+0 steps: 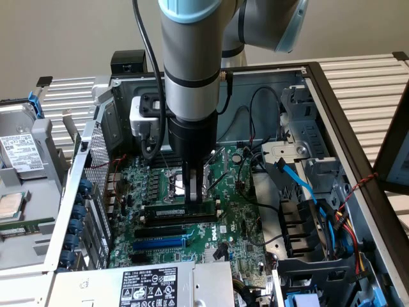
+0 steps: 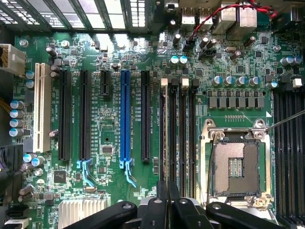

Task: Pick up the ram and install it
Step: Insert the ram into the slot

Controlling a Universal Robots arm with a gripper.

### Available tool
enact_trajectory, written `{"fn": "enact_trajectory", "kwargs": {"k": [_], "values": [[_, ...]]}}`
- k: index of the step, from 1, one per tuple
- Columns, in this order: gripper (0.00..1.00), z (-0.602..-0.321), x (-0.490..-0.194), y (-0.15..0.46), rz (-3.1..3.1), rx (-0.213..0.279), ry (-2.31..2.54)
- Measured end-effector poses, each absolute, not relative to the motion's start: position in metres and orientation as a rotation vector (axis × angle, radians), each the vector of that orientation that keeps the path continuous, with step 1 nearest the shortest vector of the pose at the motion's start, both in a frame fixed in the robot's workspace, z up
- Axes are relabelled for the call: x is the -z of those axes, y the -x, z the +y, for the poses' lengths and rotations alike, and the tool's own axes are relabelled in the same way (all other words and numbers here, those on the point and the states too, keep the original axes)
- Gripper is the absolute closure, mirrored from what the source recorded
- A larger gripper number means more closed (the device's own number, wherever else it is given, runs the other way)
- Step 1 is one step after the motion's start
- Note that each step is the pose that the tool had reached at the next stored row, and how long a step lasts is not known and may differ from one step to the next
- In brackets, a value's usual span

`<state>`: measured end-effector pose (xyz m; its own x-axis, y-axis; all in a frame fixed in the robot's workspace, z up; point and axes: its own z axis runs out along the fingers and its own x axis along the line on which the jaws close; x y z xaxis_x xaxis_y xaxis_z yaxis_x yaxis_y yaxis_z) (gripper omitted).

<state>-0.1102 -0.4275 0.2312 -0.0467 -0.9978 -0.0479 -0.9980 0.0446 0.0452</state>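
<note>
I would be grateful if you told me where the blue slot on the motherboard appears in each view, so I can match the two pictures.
Exterior view: the blue slot lies lower middle, crosswise, nearer the camera than the black slots.
Wrist view: the blue slot runs between black slots, with the memory slots between it and the socket.
Shared landmark: the CPU socket.

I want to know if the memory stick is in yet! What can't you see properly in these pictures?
1. Whether the gripper holds the ram: exterior view, the arm's own body is in the way.
2. Memory slots: wrist view, their near ends are covered by the gripper.
3. Power supply label: exterior view, print too small to read, cut by the bottom edge.
4. Hard drive: exterior view's left, cut off by the edge.
</note>
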Motion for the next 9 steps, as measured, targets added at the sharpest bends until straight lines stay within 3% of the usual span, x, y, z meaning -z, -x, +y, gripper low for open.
{"fn": "enact_trajectory", "kwargs": {"k": [9], "values": [[0.88,-0.4275,-0.231,0.1102,2.268,-0.103,2.166]]}}
